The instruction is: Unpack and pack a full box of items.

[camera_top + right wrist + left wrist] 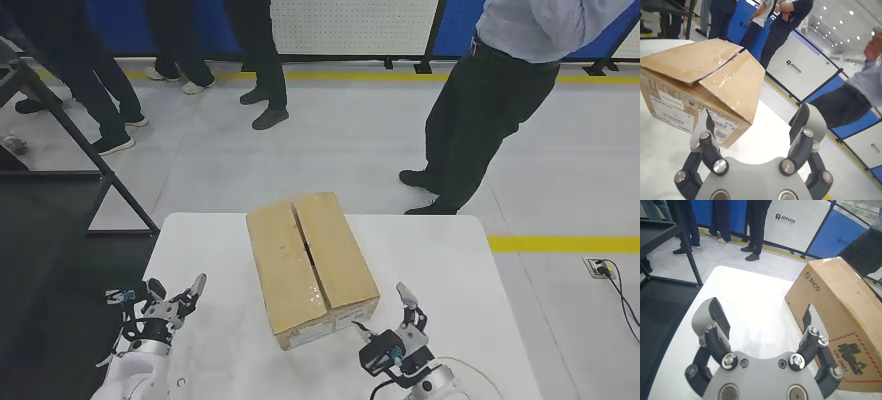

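The left gripper (175, 292) stood spread and empty over the tabletop (220, 250), left of the box (310, 265). The box sat mid-tabletop with its flaps down, though the taped seam looked split and slightly lifted. Unpacking was judged not yet begun, with all packing outstanding. Its long axis ran near to far at a slight slant, labelled short end toward the robot, and the right gripper (755, 113) was spread and empty near its front right corner.
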{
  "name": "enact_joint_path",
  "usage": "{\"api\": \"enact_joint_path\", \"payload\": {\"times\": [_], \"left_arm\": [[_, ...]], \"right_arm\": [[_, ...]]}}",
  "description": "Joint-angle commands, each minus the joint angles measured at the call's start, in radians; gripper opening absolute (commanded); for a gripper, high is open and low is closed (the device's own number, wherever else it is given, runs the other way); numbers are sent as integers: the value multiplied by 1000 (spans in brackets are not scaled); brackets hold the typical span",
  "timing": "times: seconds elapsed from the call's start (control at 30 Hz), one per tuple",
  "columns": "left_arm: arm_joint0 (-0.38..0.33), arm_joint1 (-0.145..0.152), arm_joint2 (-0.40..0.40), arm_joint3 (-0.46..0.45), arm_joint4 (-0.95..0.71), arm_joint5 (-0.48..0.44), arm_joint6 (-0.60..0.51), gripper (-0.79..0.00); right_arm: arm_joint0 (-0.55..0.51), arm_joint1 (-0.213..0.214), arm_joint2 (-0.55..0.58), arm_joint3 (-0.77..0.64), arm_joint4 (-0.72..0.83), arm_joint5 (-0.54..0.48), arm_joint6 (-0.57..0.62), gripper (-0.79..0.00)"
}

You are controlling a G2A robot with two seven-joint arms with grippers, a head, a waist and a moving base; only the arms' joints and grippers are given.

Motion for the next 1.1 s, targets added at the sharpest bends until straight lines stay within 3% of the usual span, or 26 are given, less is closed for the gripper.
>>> {"api": "enact_joint_path", "payload": {"times": [0.0, 0.33, 0.43, 0.53, 0.6, 0.9, 0.93, 0.97, 1.0, 1.07], "left_arm": [[1, -1, 3, -2, -1, -1, -4, 0], [5, -1, 6, -10, -3, -11, -3, 0], [5, -2, 3, -19, -6, -11, -2, 0], [1, -2, -2, -19, -7, -12, -2, 0], [1, -3, -5, -17, -8, -13, 0, 0], [3, -4, -17, -2, -13, -21, 3, 0], [2, -4, -17, -1, -13, -21, 3, 0], [2, -4, -18, 0, -13, -22, 3, 0], [1, -4, -18, 1, -13, -21, 4, 0], [-1, -5, -18, 2, -12, -19, 3, 0]], "right_arm": [[3, 0, -2, 0, -15, 3, 6, 0], [19, -5, -27, 18, -54, 12, -33, 0], [50, -13, -57, 26, -89, 31, -11, -123], [80, -20, -80, 45, -124, 38, 23, -139], [100, -26, -96, 62, -139, 32, 43, -206], [154, -44, -144, 103, -192, 18, 93, -240], [157, -46, -146, 105, -196, 19, 91, -280], [159, -47, -147, 107, -198, 19, 90, -394], [161, -48, -148, 109, -199, 20, 90, -434], [170, -51, -150, 119, -198, 16, 86, -665]]}}
